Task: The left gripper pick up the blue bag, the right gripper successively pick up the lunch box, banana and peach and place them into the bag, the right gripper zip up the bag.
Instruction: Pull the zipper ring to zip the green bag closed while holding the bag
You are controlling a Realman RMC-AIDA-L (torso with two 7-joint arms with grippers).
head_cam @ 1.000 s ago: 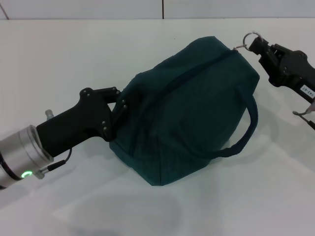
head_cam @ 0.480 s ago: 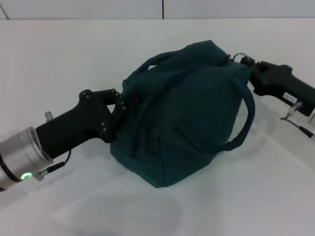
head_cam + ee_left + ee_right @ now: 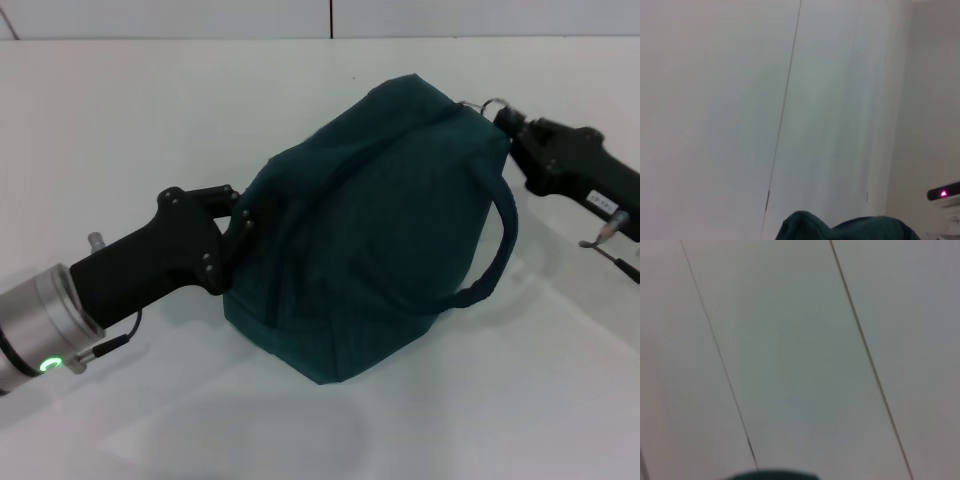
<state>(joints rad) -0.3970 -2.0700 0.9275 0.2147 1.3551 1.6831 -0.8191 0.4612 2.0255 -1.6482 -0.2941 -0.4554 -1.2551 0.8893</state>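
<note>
Jaws of the left gripper (image 3: 243, 222) were clamped on the near-left end of the blue bag (image 3: 370, 230), which bulged on the white tabletop (image 3: 120, 120). Jaws of the right gripper (image 3: 503, 118) were pinched on the zipper ring (image 3: 492, 103) at its far-right top corner.

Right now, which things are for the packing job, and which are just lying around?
For the job:
blue bag
zipper ring
left gripper, holding the bag's end
right gripper, at the ring

Just there:
white table
</note>
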